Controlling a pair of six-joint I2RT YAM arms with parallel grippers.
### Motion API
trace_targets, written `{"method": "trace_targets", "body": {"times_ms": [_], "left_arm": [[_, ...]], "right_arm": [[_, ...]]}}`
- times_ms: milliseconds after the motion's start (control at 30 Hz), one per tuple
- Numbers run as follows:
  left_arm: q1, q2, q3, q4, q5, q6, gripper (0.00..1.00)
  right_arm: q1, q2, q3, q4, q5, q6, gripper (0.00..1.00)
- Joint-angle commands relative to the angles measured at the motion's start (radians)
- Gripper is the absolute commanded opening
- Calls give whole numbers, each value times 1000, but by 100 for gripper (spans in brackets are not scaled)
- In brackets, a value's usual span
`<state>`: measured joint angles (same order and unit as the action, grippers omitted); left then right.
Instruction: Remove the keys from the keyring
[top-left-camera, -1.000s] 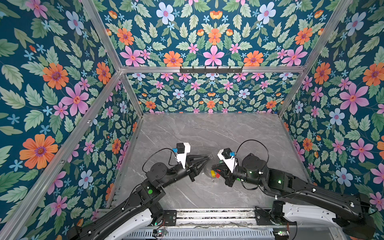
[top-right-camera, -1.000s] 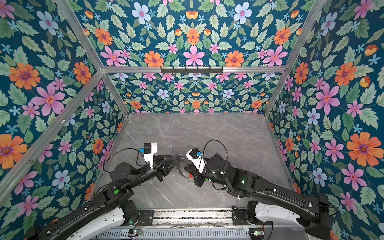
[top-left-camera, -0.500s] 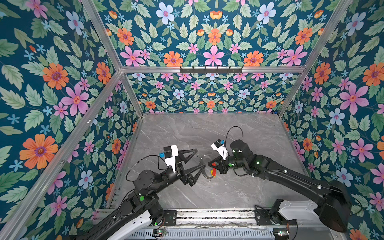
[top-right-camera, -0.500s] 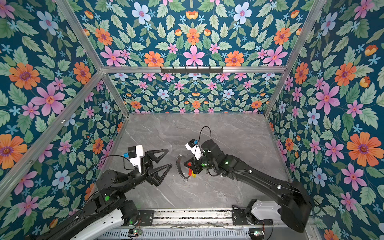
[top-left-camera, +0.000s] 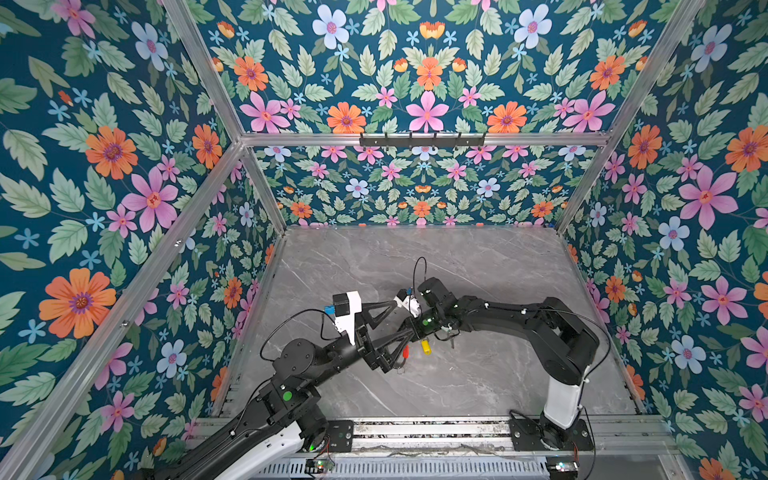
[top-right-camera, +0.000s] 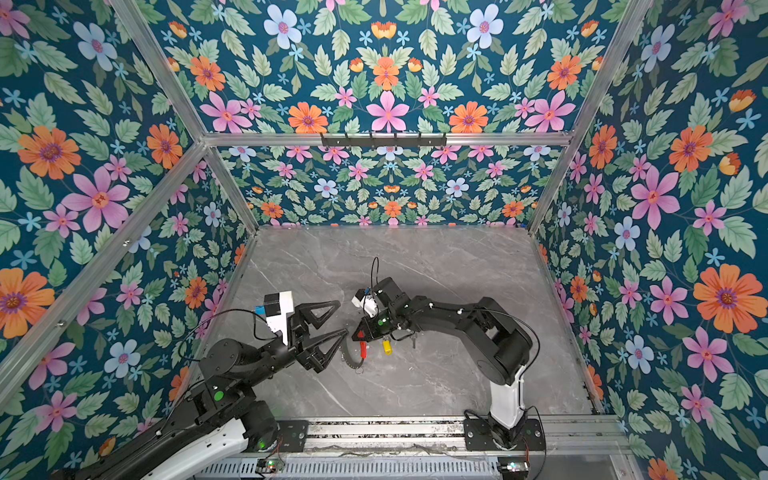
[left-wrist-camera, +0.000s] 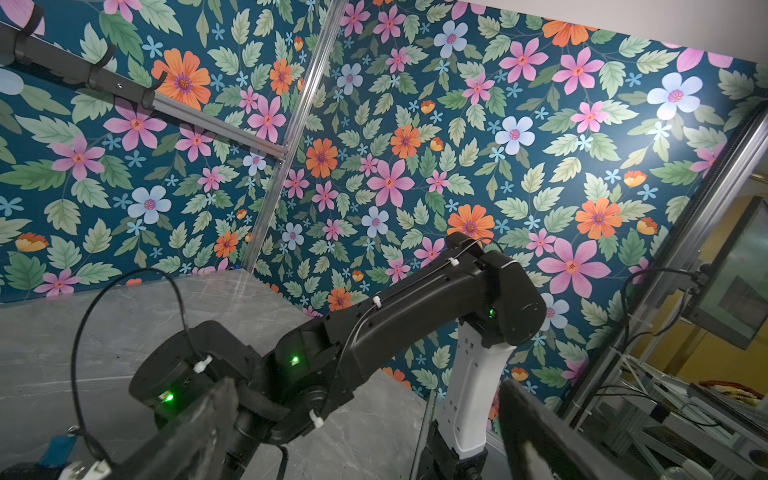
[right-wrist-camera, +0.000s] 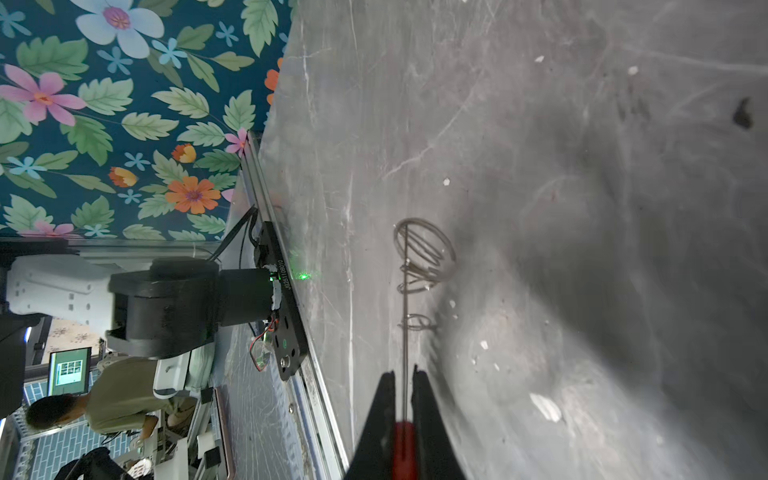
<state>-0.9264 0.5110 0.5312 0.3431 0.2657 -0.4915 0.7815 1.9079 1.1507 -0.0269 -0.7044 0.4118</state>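
Two pincers | left pincer (top-right-camera: 341, 319) now spreads wide, empty | right pincer (right-wrist-camera: 404, 375) pinches keyring (top-right-camera: 363, 350) just beyond it | we judge yellow-tagged key (top-right-camera: 387, 347), lying on table, already unstrung.

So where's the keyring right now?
In both top views the keyring sits front-centre over the table, clamped at its red sleeve by the right gripper, with the open left gripper just to its left.

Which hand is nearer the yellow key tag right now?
Right. The right hand is shut on the keyring at its red sleeve, with the yellow tag just beside it. The left hand is open, across the ring from the tag, farther off.
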Motion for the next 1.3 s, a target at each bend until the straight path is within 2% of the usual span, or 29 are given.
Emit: {"method": "trace_targets", "body": {"times_ms": [0, 67, 133, 300, 367, 533, 667, 800, 900, 1000, 1067, 1133, 1200, 1267], "left_arm": [[1, -6, -1, 26, 9, -3, 100], [0, -8, 1, 18, 7, -2, 100], [0, -9, 0, 13, 7, -1, 100], [0, -9, -2, 7, 1, 1, 100], [0, -9, -2, 4, 0, 1, 100], [0, -4, 0, -12, -14, 2, 100], [0, 4, 11, -40, -89, 6, 100], [0, 27, 35, -97, -253, 44, 100], [1, 81, 66, -146, -443, 80, 100], [2, 188, 110, -187, -714, 127, 100], [20, 262, 124, -171, -847, 150, 100], [81, 319, 121, -124, -860, 154, 100], [216, 381, 110, -77, -769, 134, 100], [358, 442, 90, -43, -763, 94, 100]], "right_arm": [[-3, 39, 33, -38, 23, 0, 7], [-4, 48, 46, -71, 81, -10, 26], [-3, 49, 54, -96, 134, -17, 37], [-4, 49, 76, -154, 271, -20, 53], [-2, 31, 74, -157, 322, -19, 63], [5, -35, 77, -196, 476, -29, 79], [30, -189, 23, -176, 607, -51, 81], [44, -398, -58, -151, 690, -65, 81], [44, -547, -141, -128, 722, -69, 81], [44, -681, -209, -127, 770, -70, 81], [43, -755, -250, -122, 796, -75, 81], [43, -815, -280, -120, 819, -80, 83], [44, -869, -298, -138, 831, -86, 85], [44, -904, -302, -167, 859, -84, 87]]}}
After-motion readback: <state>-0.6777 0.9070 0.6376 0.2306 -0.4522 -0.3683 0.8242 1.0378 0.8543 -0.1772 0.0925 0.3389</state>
